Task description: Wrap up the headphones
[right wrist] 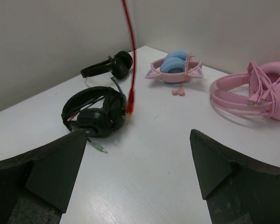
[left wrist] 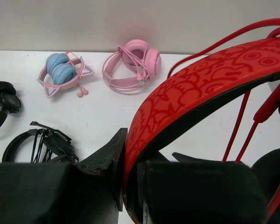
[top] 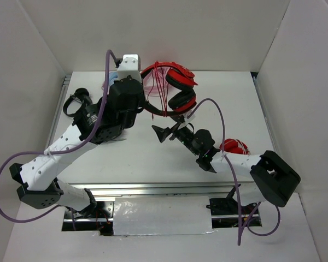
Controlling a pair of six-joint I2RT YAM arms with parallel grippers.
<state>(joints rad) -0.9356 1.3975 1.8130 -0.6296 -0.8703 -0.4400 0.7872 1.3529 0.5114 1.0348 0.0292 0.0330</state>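
The left hand is clamped shut on the red headband of the headphones and holds them up off the bench, towards its far side. Its own camera shows a print of circles and squiggles on the band, too fine to make out from overhead.

From above, the two black-cushioned ear cups sit to the right. The band arches back left into the gripping hand, so the long axis runs roughly left to right.

The right hand gapes wide with nothing in it, just on the near side of the cups. Its camera shows the thin red cable dangling straight down ahead of its spread fingers.

The wrist views show a pink pair, a pink-and-blue cat-ear pair and two black headsets. The cat-ear pair and one black headset are mostly hidden behind the left arm in the overhead view. Only the overhead view shows an all-red pair beside the right forearm.
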